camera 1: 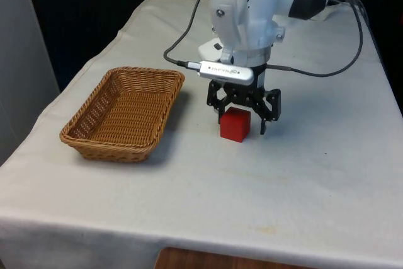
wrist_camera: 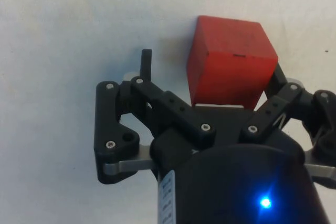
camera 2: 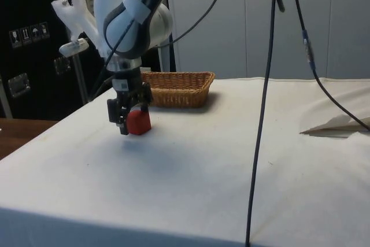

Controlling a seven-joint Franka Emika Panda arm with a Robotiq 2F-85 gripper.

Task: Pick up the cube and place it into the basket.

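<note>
On the white cloth [camera 1: 315, 174], the gripper [camera 1: 242, 121] stands open around the red cube [camera 1: 235, 124], near the basket [camera 1: 123, 113].

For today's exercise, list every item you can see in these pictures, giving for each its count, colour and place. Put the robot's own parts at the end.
cube: one, red, on the cloth between the open fingers, toward the finger on the front view's left, beside the basket on the front view's right.
basket: one, woven tan wicker, rectangular, on the table at the front view's left; nothing in it.
white cloth: one, covers the table.
cables: black, hanging around the arm.
arm: one, white, above the cube.
gripper: one, black, two fingers, open, lowered around the cube.
</note>
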